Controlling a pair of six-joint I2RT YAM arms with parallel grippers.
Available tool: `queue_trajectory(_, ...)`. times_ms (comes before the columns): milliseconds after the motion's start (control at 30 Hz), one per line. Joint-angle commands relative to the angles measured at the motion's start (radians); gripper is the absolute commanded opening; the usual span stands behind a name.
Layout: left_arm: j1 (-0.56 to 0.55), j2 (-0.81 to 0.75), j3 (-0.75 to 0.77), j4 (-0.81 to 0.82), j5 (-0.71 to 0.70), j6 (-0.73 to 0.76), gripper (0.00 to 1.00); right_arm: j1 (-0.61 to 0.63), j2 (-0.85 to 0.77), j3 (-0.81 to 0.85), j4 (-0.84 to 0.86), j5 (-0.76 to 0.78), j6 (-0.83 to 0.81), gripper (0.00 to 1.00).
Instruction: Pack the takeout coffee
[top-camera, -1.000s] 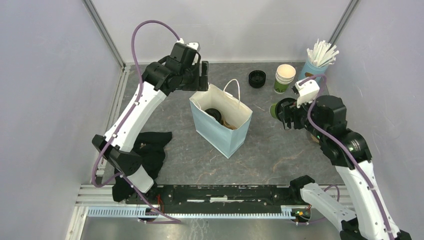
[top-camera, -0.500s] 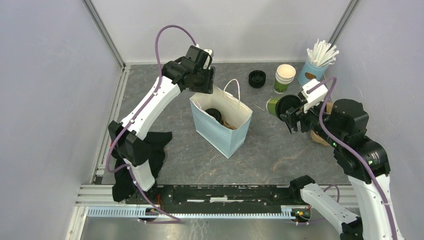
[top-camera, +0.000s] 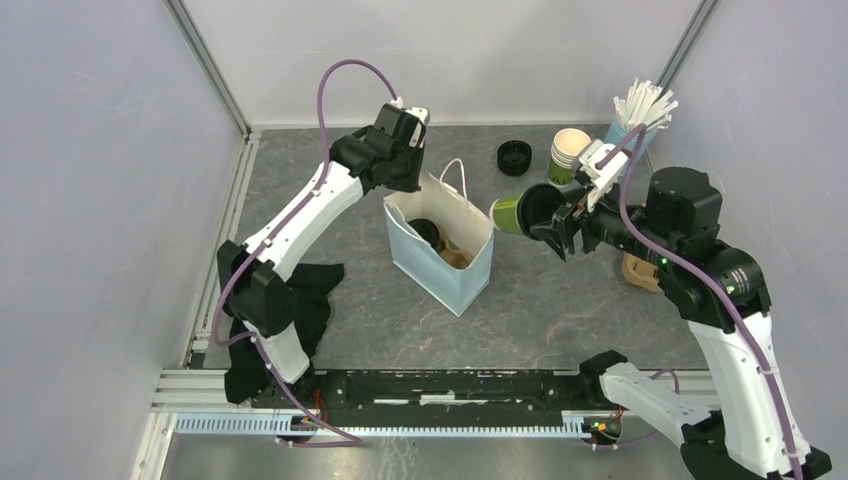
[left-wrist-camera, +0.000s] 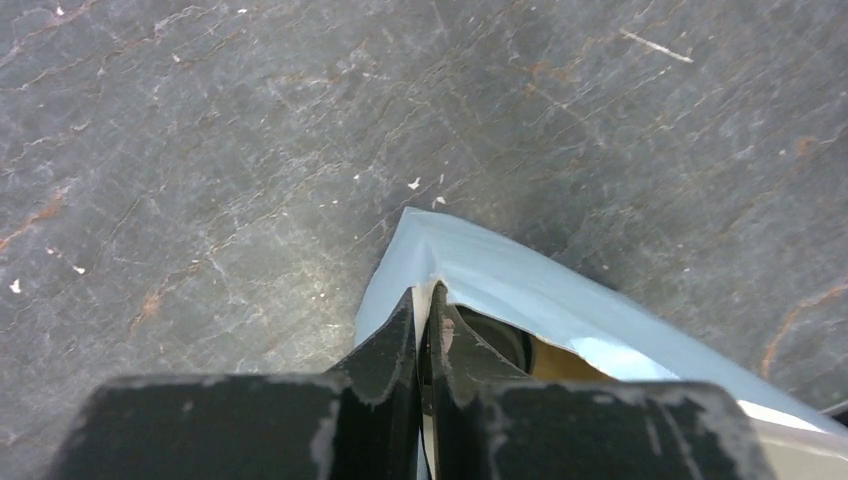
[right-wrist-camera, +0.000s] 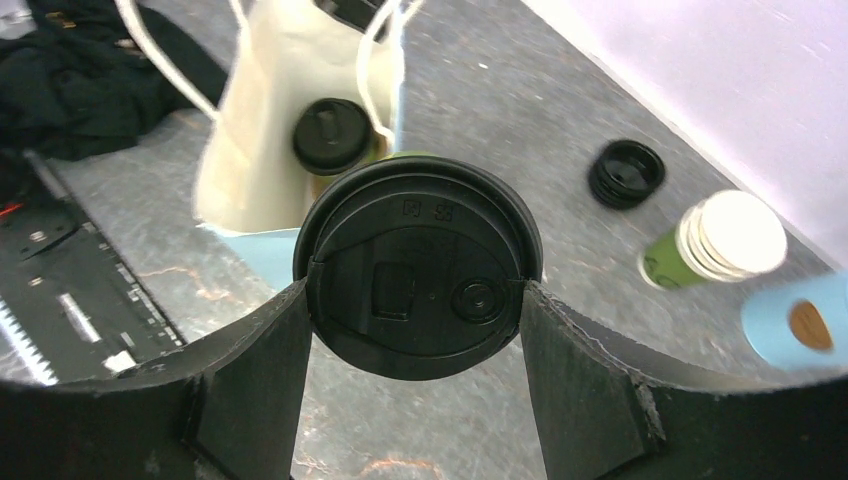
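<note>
R claw (top-camera: 560, 226), gripping tilted 2nd cup (top-camera: 510, 213) at bag's (top-camera: 446, 276) 3 o'clock, shd right it & lower beside 1st cup (top-camera: 428, 230) inside, w/ L claw (left-wrist-camera: 425, 300) pinching bag rim at 11 o'clock, mouth taut.

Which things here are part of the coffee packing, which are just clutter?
Job:
- held lidded coffee cup in right claw
- second lidded cup inside paper bag
- left claw pinching the bag rim

Lying about:
- loose black lids
- lidless cup stack
- blue cup of white sticks
- black cloth
</note>
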Motion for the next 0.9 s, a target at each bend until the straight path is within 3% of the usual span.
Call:
queue_trajectory(0, 0.0, -0.118, -0.118, 0.15, -0.054, 0.089, 0.08, 0.072, 0.036, 0.072, 0.056, -0.081, -0.017, 0.21)
queue_trajectory(67, 0.0, -0.159, -0.164, 0.188, -0.09, 0.1, 0.02, 0.099, 0.055, 0.101, 0.063, -0.085, -0.019, 0.21)
queue_trajectory(500, 0.0, -0.411, -0.445, 0.383, -0.15, 0.04, 0.02, 0.224, 0.169, 0.158, 0.174, -0.342, 0.098, 0.16)
queue_trajectory(733, 0.0, -0.493, -0.575, 0.455, -0.152, 0.031, 0.02, 0.296, 0.196, 0.129, 0.176, -0.262, 0.132, 0.13)
queue_trajectory(867, 0.0, -0.533, -0.625, 0.502, -0.155, 0.022, 0.02, 0.398, 0.222, 0.131, 0.167, -0.131, 0.132, 0.12)
